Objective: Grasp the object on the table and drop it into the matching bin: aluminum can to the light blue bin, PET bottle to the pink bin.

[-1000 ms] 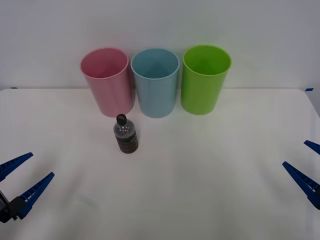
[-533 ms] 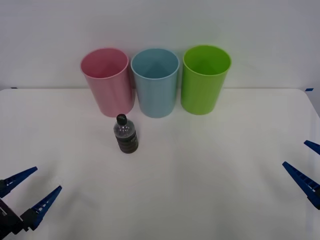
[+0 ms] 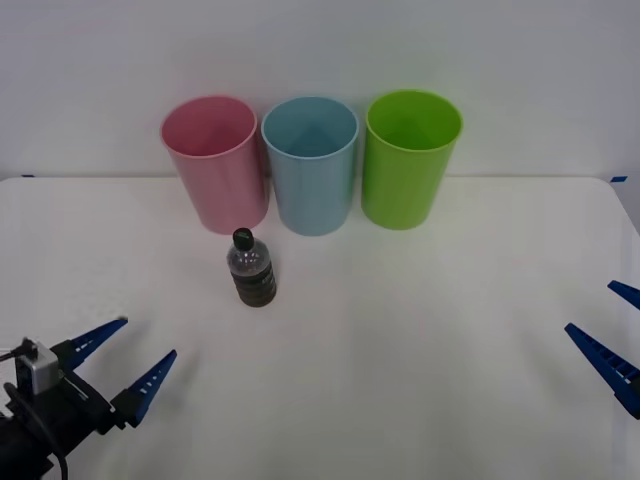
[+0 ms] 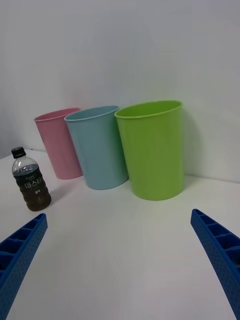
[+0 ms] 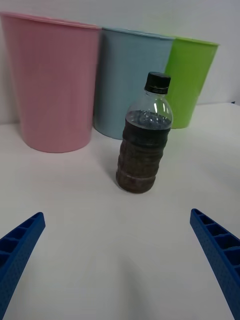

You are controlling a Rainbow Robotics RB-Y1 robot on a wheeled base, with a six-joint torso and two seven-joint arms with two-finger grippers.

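Standing upright on the table (image 3: 400, 330), the PET bottle (image 3: 252, 268) lies ahead of the left gripper (image 3: 125, 361) and a little toward the robot's right, well apart from its blue fingers (image 3: 153, 382), which are spread wide with nothing between them. In the left wrist view the bottle (image 5: 144, 139) sits right of centre, beyond the two open fingers (image 5: 216, 254), black cap on top, dark brown drink below a clear shoulder. Its dark label carries white writing in the right wrist view (image 4: 31, 179), seemingly Korean characters, too small to read surely. Just beyond the bottle from the left gripper stands the light blue bin, with the pink bin to its left and a lime green bin (image 3: 409, 158) to its right. The right gripper (image 3: 612, 330) waits at the table's right edge, fingers also wide apart and empty.
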